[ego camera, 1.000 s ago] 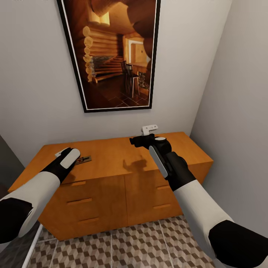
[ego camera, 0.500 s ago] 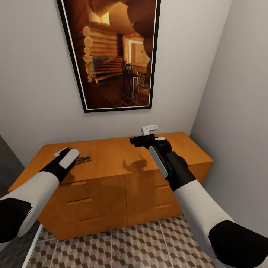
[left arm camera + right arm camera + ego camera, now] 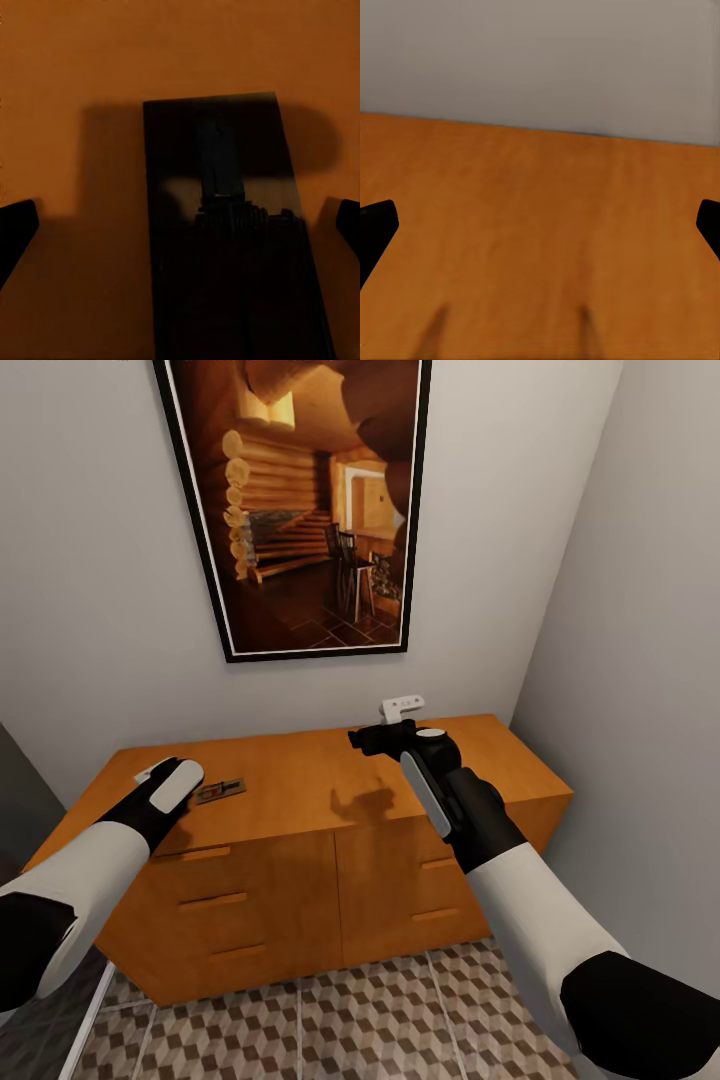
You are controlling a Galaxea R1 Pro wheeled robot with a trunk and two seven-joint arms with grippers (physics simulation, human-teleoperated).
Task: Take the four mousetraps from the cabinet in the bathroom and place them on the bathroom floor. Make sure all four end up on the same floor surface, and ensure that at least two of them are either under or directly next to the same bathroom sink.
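The tiled bathroom floor (image 3: 380, 1010) runs up to the orange-brown cabinet (image 3: 320, 860), which stands under a framed picture (image 3: 300, 500). The right gripper (image 3: 385, 722) hovers over the cabinet top near the back wall, its fingers spread with nothing between them. The left gripper (image 3: 150, 773) hangs low beside a mousetrap (image 3: 220, 791) lying flat on the cabinet top; its fingers (image 3: 16, 229) are parted either side of the trap, not touching it.

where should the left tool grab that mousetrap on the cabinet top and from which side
Probably across the two long edges of the mousetrap, coming straight down from above. It lies flat on the cabinet top, so no side offers anything to get under. In the left wrist view the left tool is open, with the trap between its fingertips.
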